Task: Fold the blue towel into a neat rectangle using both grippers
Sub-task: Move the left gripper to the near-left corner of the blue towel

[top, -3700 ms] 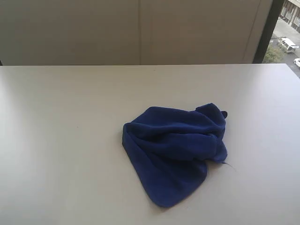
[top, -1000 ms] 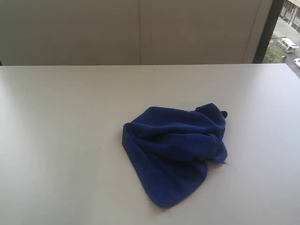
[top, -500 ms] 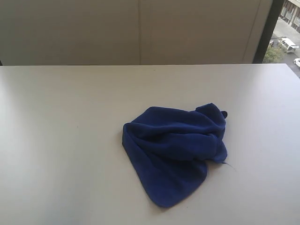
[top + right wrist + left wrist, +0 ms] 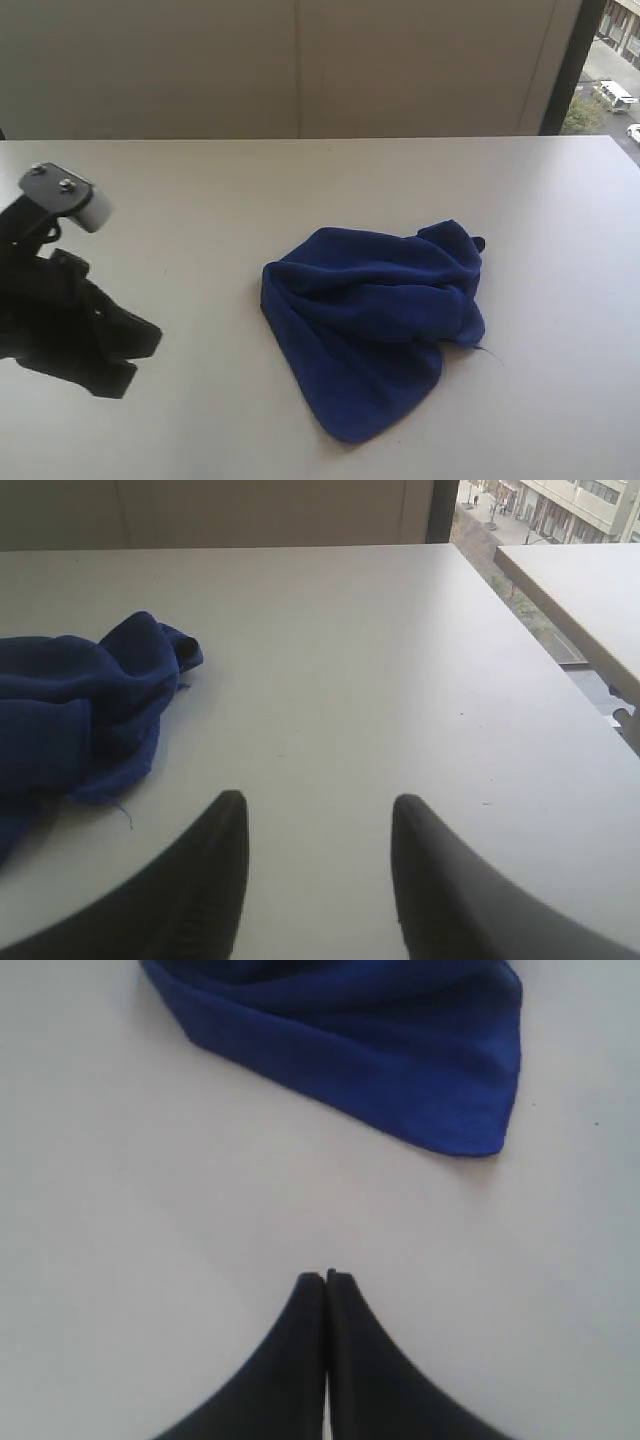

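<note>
The blue towel (image 4: 375,325) lies crumpled right of the white table's (image 4: 180,190) middle, gripped by neither claw: the left gripper (image 4: 325,1282) hovers near 1 corner, clenched and empty, while the right gripper (image 4: 318,825) stands released beside the opposite side, likely poised to pinch an edge.

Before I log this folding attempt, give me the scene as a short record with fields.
cloth: deep-blue soft microfibre towel, crumpled in a heap, not folded
surface: plain white table
black left claw: shut, empty, short of the towel's corner
black right claw: open, empty, apart from the towel
</note>
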Controlling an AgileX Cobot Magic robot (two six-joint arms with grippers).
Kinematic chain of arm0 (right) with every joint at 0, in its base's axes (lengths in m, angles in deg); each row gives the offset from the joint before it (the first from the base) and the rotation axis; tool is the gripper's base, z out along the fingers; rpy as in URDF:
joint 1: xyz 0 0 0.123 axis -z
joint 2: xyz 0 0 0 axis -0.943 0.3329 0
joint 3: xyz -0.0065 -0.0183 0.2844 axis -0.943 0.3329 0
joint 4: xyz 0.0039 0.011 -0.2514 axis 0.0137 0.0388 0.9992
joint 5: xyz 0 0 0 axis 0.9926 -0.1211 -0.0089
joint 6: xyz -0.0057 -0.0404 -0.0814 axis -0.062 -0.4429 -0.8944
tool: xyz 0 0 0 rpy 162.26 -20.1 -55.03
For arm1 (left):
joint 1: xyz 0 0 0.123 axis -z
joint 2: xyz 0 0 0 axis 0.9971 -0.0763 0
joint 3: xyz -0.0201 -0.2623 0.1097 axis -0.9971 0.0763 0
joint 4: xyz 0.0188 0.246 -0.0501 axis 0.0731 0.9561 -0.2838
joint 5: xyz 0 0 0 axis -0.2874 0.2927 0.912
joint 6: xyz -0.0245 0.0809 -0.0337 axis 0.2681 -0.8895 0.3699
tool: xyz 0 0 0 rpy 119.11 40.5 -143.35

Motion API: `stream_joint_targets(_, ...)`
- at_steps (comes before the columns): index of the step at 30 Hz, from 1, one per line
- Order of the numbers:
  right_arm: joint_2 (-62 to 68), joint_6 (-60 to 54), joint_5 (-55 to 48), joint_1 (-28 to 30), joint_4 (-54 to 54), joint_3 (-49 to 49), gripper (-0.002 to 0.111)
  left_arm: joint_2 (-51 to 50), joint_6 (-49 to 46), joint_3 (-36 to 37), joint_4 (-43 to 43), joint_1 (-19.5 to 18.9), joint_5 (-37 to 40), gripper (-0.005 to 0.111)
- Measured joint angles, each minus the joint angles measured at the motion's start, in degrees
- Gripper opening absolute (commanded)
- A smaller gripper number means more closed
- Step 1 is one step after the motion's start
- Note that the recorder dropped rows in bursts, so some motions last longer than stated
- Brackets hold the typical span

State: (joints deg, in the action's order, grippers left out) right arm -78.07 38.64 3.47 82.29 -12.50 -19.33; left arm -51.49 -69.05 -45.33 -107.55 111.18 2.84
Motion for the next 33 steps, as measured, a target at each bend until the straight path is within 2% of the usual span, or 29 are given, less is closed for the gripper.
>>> stream_joint_targets(2, 0.0, 0.0, 0.0, 0.0, 0.0, 0.0, 0.044, -3.3, 0.0, -1.4, 0.0, 4.4, -2.1, 0.0)
stream_joint_targets(9, 0.0, 0.0, 0.0, 0.0, 0.0, 0.0, 0.044, -12.6, -1.8, -6.6, 0.0, 13.0, -5.0, 0.0)
stream_joint_targets(13, 0.0, 0.0, 0.0, 0.0, 0.0, 0.0, 0.044, -16.6, -4.8, -10.0, 0.0, 15.7, -5.0, 0.0)
stream_joint_targets(18, 0.0, 0.0, 0.0, 0.0, 0.0, 0.0, 0.044, -20.8, -11.7, -13.6, -0.1, 17.5, -3.7, 0.0)
stream_joint_targets(27, 0.0, 0.0, 0.0, 0.0, 0.0, 0.0, 0.044, -27.6, -31.7, -18.1, -0.6, 17.7, 1.4, 0.0)
stream_joint_targets(33, 0.0, 0.0, 0.0, 0.0, 0.0, 0.0, 0.044, -30.0, -47.1, -19.1, -9.0, 17.7, 5.8, 0.0)
